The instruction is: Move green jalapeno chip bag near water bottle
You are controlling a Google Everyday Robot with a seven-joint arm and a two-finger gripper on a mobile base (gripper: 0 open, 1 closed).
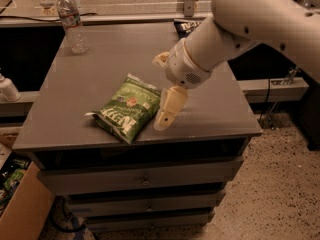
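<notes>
The green jalapeno chip bag lies flat on the grey table top, near the front edge and a little left of centre. The water bottle stands upright at the table's far left corner, well apart from the bag. My gripper hangs just right of the bag, low over the table. It is open and holds nothing. One cream finger points down beside the bag's right edge, and the other fingertip shows behind the wrist.
A dark chip bag lies at the table's back edge, partly behind my arm. An opaque white bottle sits on a ledge to the left. A cardboard box stands on the floor at lower left. Drawers sit below the table top.
</notes>
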